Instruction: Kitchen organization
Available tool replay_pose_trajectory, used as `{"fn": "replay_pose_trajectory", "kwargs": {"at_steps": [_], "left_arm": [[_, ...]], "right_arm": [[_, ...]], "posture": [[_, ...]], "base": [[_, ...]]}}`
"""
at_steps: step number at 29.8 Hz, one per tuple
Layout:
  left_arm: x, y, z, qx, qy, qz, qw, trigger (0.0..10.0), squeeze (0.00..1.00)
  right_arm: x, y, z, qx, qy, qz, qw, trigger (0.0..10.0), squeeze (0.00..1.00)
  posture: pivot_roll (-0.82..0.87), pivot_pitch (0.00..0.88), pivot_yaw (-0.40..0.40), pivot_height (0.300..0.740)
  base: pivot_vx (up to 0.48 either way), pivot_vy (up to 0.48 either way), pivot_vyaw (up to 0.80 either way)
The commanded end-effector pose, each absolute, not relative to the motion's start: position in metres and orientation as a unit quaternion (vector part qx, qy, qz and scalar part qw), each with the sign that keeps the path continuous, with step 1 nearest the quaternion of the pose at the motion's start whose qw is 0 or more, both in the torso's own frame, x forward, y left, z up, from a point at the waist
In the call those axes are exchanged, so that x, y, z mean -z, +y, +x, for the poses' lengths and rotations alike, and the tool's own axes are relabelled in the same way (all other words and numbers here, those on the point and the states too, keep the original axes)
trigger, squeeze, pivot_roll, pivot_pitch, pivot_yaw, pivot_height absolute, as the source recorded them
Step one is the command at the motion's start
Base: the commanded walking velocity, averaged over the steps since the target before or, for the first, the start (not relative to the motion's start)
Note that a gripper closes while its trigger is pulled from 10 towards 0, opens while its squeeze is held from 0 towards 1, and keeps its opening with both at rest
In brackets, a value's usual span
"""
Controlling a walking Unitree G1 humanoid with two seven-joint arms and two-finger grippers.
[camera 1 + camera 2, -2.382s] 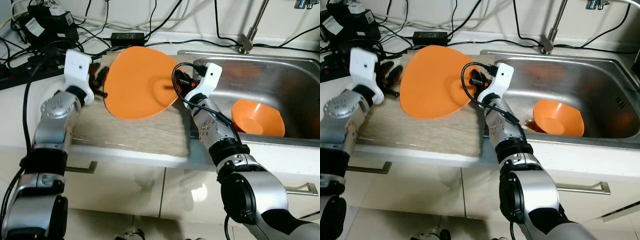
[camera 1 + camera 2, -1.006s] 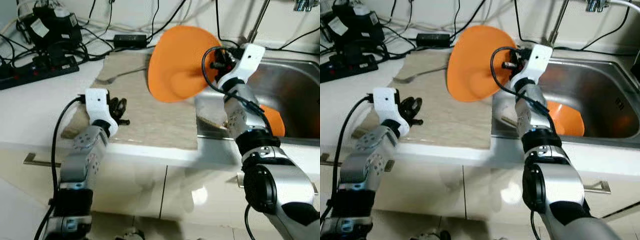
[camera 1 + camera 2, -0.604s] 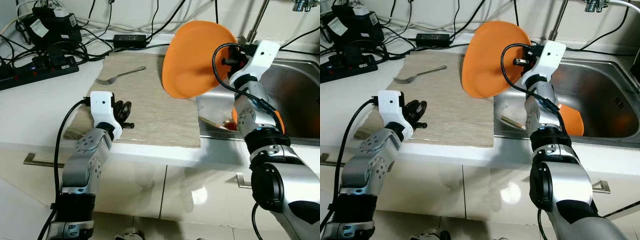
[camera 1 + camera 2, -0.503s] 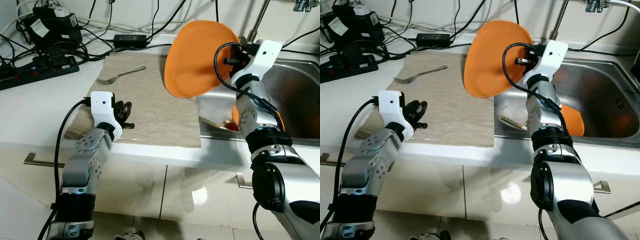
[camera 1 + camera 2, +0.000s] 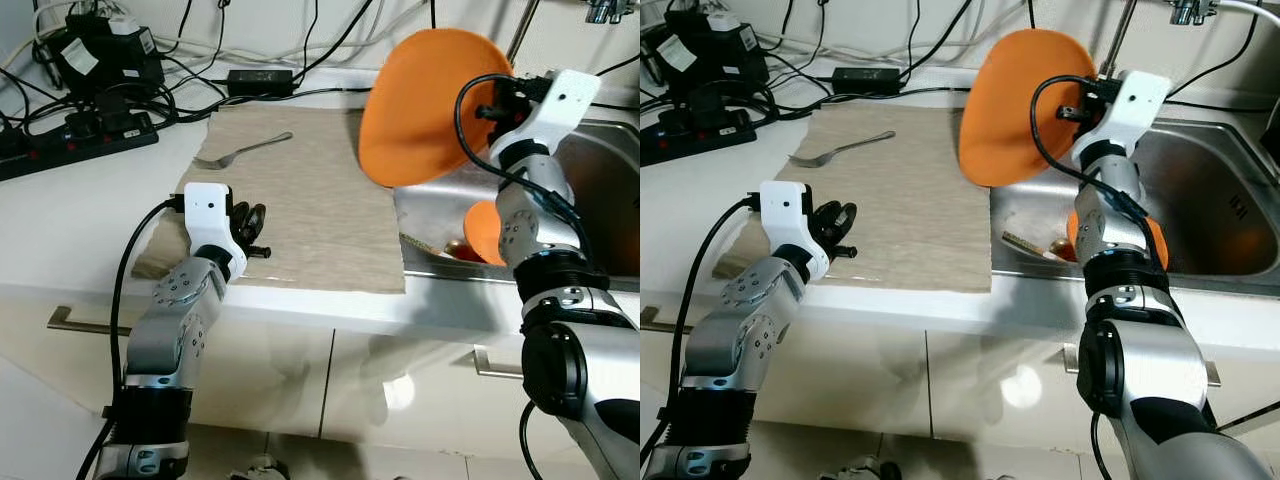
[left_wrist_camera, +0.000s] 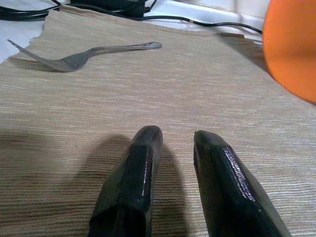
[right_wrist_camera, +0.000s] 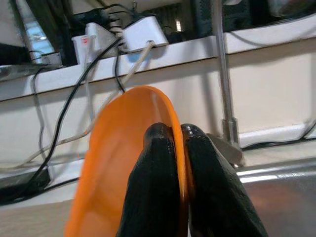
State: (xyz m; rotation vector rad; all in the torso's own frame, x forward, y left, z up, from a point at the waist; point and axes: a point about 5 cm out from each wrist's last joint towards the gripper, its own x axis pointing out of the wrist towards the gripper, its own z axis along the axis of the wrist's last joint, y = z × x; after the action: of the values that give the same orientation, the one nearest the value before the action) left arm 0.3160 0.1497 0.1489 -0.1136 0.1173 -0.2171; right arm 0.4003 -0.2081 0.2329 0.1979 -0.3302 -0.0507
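Observation:
My right gripper (image 5: 497,102) is shut on the rim of a large orange plate (image 5: 425,105), held tilted on edge in the air over the left end of the steel sink (image 5: 600,160). In the right wrist view both fingers (image 7: 158,148) pinch the plate's rim (image 7: 123,163). An orange bowl (image 5: 483,228) lies in the sink below. My left gripper (image 5: 252,228) rests low over the front left of the beige mat (image 5: 310,200), fingers slightly parted with nothing between them (image 6: 175,138). A metal fork (image 5: 245,150) lies at the mat's far left.
Power strips, adapters and tangled cables (image 5: 90,70) crowd the counter's back left. A faucet stem (image 5: 518,35) rises behind the sink. A small wooden utensil (image 5: 1025,243) lies in the sink bottom. The counter's front edge (image 5: 300,305) runs just below the mat.
My right gripper has carried the orange plate to the right, off the mat and over the sink's left end. The left gripper has moved down low over the mat's front left.

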Motion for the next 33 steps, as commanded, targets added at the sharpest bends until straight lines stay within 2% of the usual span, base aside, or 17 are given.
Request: {"fn": "replay_pose_trajectory", "kwargs": {"at_steps": [1, 8, 16, 23, 28, 29, 30, 31, 33], "left_arm": [[-0.149, 0.150, 0.317, 0.105, 0.059, -0.049, 0.991, 10.0, 0.00], [-0.148, 0.151, 0.318, 0.104, 0.060, -0.047, 0.992, 10.0, 0.00], [-0.145, 0.152, 0.320, 0.100, 0.062, -0.045, 0.992, 10.0, 0.00], [-0.145, 0.151, 0.322, 0.100, 0.061, -0.047, 0.992, 10.0, 0.00], [-0.149, 0.152, 0.324, 0.100, 0.055, -0.047, 0.992, 10.0, 0.00], [-0.150, 0.153, 0.324, 0.100, 0.053, -0.045, 0.993, 10.0, 0.00], [-0.150, 0.154, 0.324, 0.100, 0.053, -0.044, 0.993, 10.0, 0.00], [-0.150, 0.154, 0.325, 0.100, 0.052, -0.042, 0.993, 10.0, 0.00], [-0.151, 0.155, 0.325, 0.100, 0.052, -0.040, 0.993, 10.0, 0.00]], "right_arm": [[-0.243, -0.215, 0.400, 0.033, -0.177, 0.107, 0.978, 0.0, 0.00], [-0.244, -0.226, 0.398, 0.048, -0.179, 0.093, 0.978, 0.0, 0.00], [-0.270, -0.249, 0.394, 0.071, -0.210, 0.063, 0.973, 0.0, 0.00], [-0.276, -0.253, 0.394, 0.074, -0.213, 0.053, 0.973, 0.0, 0.00], [-0.252, -0.251, 0.396, 0.074, -0.168, 0.064, 0.981, 0.0, 0.00], [-0.244, -0.249, 0.396, 0.075, -0.152, 0.065, 0.983, 1.8, 0.00], [-0.239, -0.248, 0.397, 0.076, -0.143, 0.065, 0.985, 1.8, 0.00], [-0.233, -0.247, 0.397, 0.080, -0.130, 0.067, 0.986, 10.0, 0.00], [-0.222, -0.245, 0.397, 0.086, -0.110, 0.073, 0.987, 10.0, 0.00]], "posture": [[0.01, 0.000, 0.018, 0.740], [0.01, 0.000, 0.020, 0.740], [0.00, 0.000, 0.015, 0.740], [0.00, 0.000, 0.015, 0.740], [0.00, 0.000, 0.022, 0.740], [0.01, 0.000, 0.026, 0.740], [0.01, 0.000, 0.026, 0.740], [0.01, 0.000, 0.031, 0.740], [0.01, 0.000, 0.036, 0.740]], "base": [[0.000, 0.000, 0.00], [0.000, 0.000, 0.00], [0.000, 0.000, 0.00], [0.000, 0.000, 0.00], [0.000, 0.000, 0.00], [0.000, 0.000, 0.00], [0.000, 0.000, 0.00], [0.000, 0.000, 0.00], [0.000, 0.000, 0.00]]}}
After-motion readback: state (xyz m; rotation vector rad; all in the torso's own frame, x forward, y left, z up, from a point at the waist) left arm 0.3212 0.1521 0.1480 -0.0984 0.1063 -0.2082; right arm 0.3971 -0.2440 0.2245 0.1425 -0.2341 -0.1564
